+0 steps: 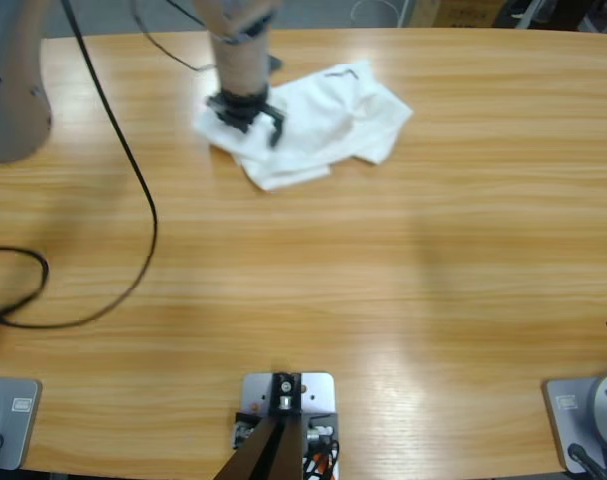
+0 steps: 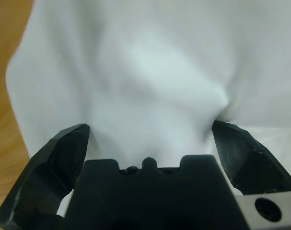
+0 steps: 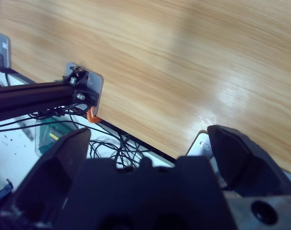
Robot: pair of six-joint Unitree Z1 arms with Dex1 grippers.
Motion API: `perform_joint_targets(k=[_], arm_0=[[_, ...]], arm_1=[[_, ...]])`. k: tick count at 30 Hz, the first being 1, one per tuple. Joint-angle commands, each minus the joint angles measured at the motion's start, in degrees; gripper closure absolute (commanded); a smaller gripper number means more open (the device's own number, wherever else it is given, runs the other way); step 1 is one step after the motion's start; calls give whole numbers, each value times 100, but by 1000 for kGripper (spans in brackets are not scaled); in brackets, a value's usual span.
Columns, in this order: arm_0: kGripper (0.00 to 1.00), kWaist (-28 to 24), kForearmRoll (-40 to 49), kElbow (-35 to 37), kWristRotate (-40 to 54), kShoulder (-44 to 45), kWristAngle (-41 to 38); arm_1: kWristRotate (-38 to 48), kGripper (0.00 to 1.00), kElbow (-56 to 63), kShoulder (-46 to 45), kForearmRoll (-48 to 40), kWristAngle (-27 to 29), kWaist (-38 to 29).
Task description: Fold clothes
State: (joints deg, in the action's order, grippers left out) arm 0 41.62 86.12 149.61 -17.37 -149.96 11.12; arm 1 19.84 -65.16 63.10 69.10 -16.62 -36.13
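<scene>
Shirt: the white T-shirt (image 1: 313, 125) is lying crumpled at the far side of the table (image 1: 383, 280), left of the middle, bunched into 1 loose heap with its neck opening facing the far edge.
Left gripper: I am holding my left gripper (image 1: 249, 117) right over the heap's left end, 2 jaws spread wide with cloth (image 2: 150, 81) bulging between them, nothing pinched yet.
Right gripper: my right gripper (image 3: 147, 143) is hanging off the near right edge, jaws apart and empty, looking across bare wood toward the rig.
Risk, layers: closing here, I am likely catching several layers at once, so the heap would lift as a lump instead of opening.
Risk, drag: thin fabric is prone to slipping out or dragging toward the far edge.
Risk, cable: a black cable (image 1: 133, 180) is looping across the left of the table and could snag my arm.
</scene>
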Motion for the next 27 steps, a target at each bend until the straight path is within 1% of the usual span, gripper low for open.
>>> perform_joint_targets(k=[1, 4, 6, 8, 10, 13, 14, 17, 21, 22, 25, 27], arm_0=[[0, -650, 898, -1329, -386, 652, 219], [0, -903, 842, -2068, -441, 911, 405], [0, -1211, 473, -2852, -441, 1250, 507], [0, -1490, 66, -3470, -333, 1628, 516], [0, -1476, -225, -3723, -159, 2046, 554], [0, -1142, -573, -3583, -143, 2619, 570], [0, -996, -645, -3439, -177, 2718, 558], [0, -344, -649, -2521, -191, 2544, 502], [0, 224, -640, -1106, -388, 1652, 226], [0, 347, -621, -635, -504, 1366, 145], [0, 400, -417, 474, -789, 729, -335], [0, 419, -127, 1278, -873, 227, -581]], arm_1=[[37, 13, 221, -132, -167, -95, -43], [53, 13, 278, -137, -257, -95, -43], [74, 13, 318, -165, -309, -104, -43], [87, 13, 359, -202, -327, -104, -43], [90, 13, 429, -256, -352, -104, -43], [99, 13, 504, -290, -436, -104, -43], [99, 13, 504, -285, -448, -104, -43], [99, 13, 513, -332, -450, -104, -43], [99, 13, 490, -422, -394, -122, -43], [99, 13, 476, -464, -362, -127, -43], [108, 13, 452, -596, -225, -180, -43], [118, 13, 452, -692, -137, -231, -43]])
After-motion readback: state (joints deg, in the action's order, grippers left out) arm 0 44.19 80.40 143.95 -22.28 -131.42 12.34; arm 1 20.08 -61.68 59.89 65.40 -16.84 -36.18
